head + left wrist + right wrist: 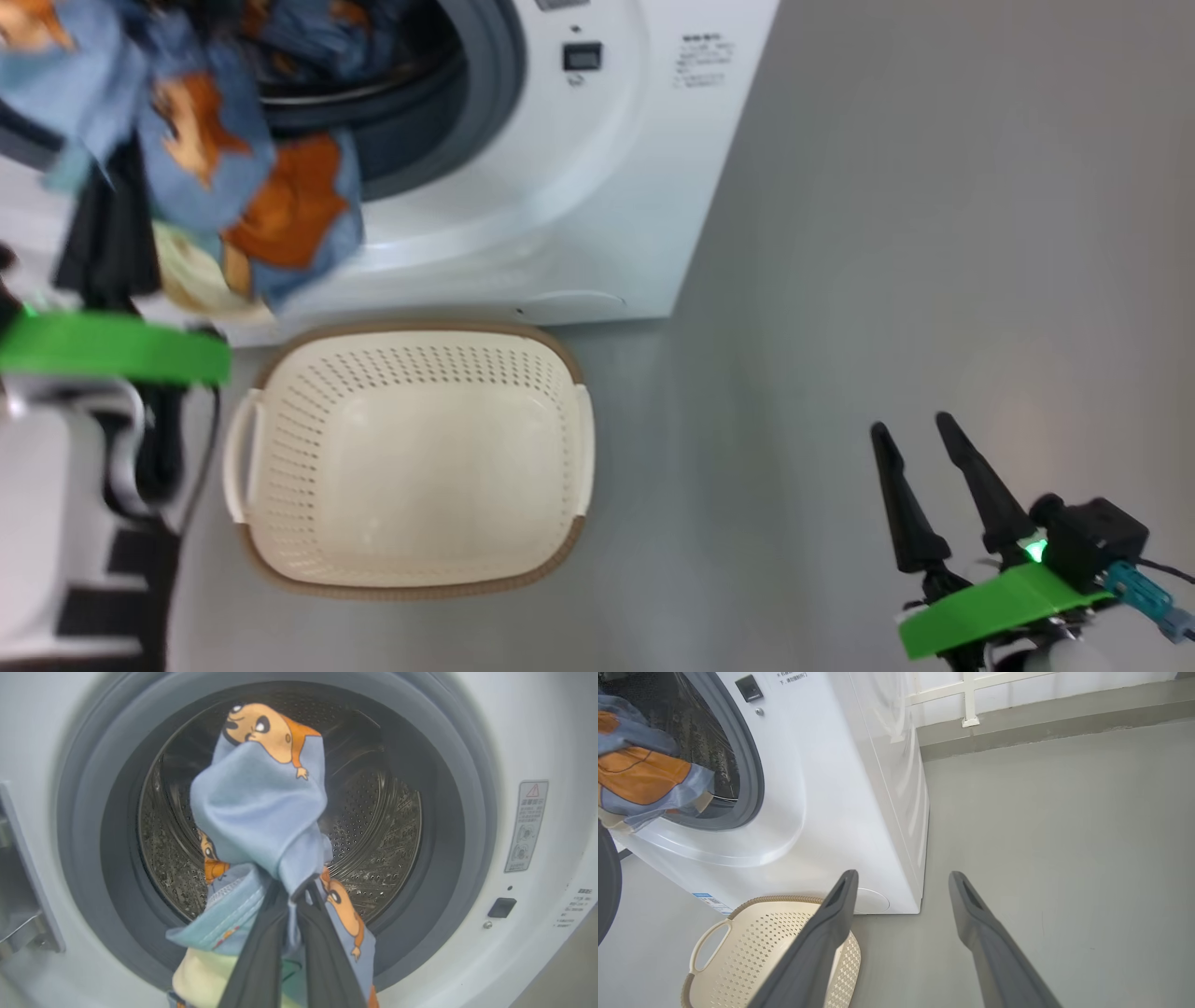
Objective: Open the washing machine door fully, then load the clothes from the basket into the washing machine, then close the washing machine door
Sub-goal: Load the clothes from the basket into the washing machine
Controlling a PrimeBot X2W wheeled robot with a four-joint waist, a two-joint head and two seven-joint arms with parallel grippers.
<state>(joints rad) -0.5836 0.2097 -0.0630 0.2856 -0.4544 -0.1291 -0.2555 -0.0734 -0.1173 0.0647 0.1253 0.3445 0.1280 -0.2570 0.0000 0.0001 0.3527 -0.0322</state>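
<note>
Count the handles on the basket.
2. In the head view, the left handle sits at the basket's left end and the right handle at its right end. Neither is hidden.

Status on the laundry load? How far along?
Done: washing machine stands open, basket empty. In hand: left hand shut on the clothes at the drum mouth, not released; right hand open, empty. Left: drop clothes in, close up.
</note>
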